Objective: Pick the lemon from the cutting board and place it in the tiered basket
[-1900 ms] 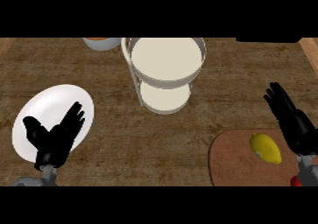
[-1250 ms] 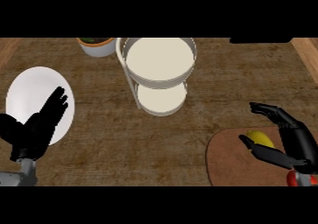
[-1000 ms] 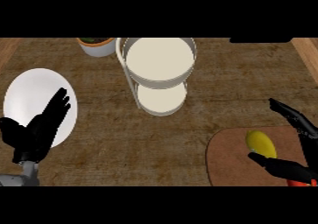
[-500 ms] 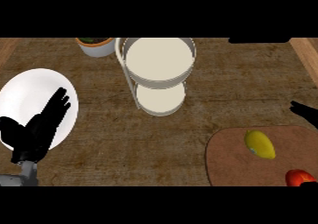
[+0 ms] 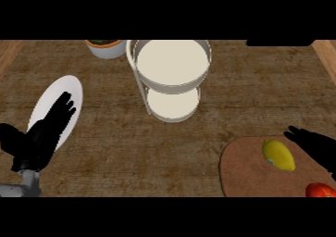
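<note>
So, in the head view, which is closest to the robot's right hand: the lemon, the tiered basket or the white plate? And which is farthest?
From the right hand:
1. Lemon, just left of it on the cutting board.
2. Tiered basket, farther up the counter, near the middle.
3. White plate, far left, beneath the left hand.

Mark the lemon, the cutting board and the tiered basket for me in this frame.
lemon (image 5: 278,155): head view, middle of its yellow body.
cutting board (image 5: 249,173): head view, bare brown surface left of the lemon.
tiered basket (image 5: 171,61): head view, floor of the upper tier.
</note>
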Robot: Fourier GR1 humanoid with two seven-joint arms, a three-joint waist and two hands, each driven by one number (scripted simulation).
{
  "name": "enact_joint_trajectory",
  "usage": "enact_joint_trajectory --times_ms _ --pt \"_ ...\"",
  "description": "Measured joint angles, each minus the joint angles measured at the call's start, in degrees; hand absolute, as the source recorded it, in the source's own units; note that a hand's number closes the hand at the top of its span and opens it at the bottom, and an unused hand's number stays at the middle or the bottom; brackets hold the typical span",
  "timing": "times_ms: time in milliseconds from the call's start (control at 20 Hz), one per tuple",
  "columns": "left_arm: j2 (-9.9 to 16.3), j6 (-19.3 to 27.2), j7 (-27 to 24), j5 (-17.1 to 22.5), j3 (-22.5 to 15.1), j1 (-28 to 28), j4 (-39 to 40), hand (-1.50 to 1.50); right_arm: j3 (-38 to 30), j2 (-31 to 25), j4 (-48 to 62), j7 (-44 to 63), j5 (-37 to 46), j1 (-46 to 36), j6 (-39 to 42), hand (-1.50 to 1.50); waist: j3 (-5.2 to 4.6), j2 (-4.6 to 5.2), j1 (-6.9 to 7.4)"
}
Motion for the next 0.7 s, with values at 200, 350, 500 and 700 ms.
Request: enact_joint_trajectory --times_ms 200,350,500,700 --pt "-0.55 -0.60 1.28 -0.52 0.88 -1.05 -0.05 0.00 3.96 6.35 0.58 6.38 5.20 -2.94 1.62 -1.50 0.05 0.08 0.26" --pt "-1.27 -1.08 1.80 -0.95 1.39 -2.23 0.74 0.00 6.60 10.87 4.15 7.65 10.03 -3.75 1.78 -1.50 0.08 0.11 0.23" --pt "-1.95 -1.92 1.03 -1.40 2.02 -1.81 0.99 0.00 7.01 14.40 9.21 7.23 13.05 -5.49 2.88 -1.50 0.11 0.12 0.30" --pt "-2.57 -2.75 1.41 -2.20 3.01 -1.54 0.78 0.00 7.26 18.63 15.48 3.37 18.49 -5.17 1.84 -1.50 0.11 0.10 0.22"
